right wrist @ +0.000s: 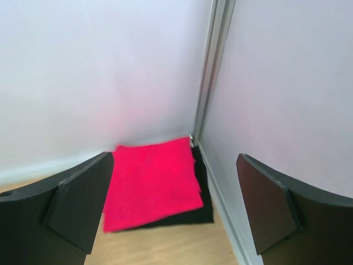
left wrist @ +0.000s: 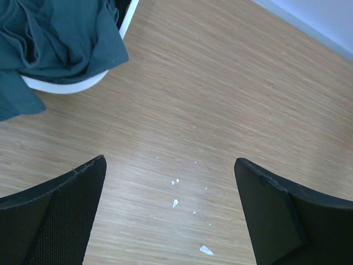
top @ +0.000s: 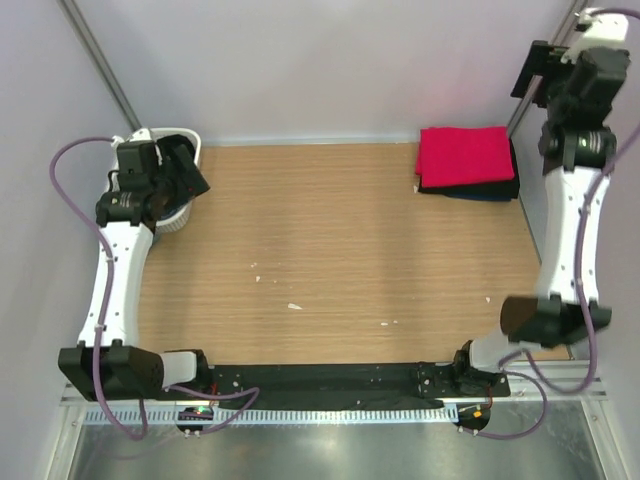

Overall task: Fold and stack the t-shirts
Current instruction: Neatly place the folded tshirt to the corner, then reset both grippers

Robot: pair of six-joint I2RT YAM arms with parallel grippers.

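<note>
Far-left corner of the table (top: pixel 330 250): white basket (top: pixel 188 142) with a grey-blue shirt (left wrist: pixel 60 33) crumpled inside, unfolded, one part hanging out over the rim.

Just beside the basket, on its table side: left gripper (left wrist: pixel 171 215). Fingers spread wide, nothing between them, aimed down at bare wood. No contact with the cloth.

Under it and on toward mid-table: a few small white flecks (left wrist: pixel 175 203) on the wood.

Far-right corner, up against the wall: folded stack.
- Red shirt (top: pixel 465 155) on top, flat and roughly square.
- Black shirt (top: pixel 470 187) under it, visible along the near and right edges.
- Thin dark blue edge at the very bottom in the top view. Can't tell more.

Right gripper (right wrist: pixel 174 204): held high near the right wall, facing the stack. Fingers spread wide, empty, well apart from the red shirt.
</note>
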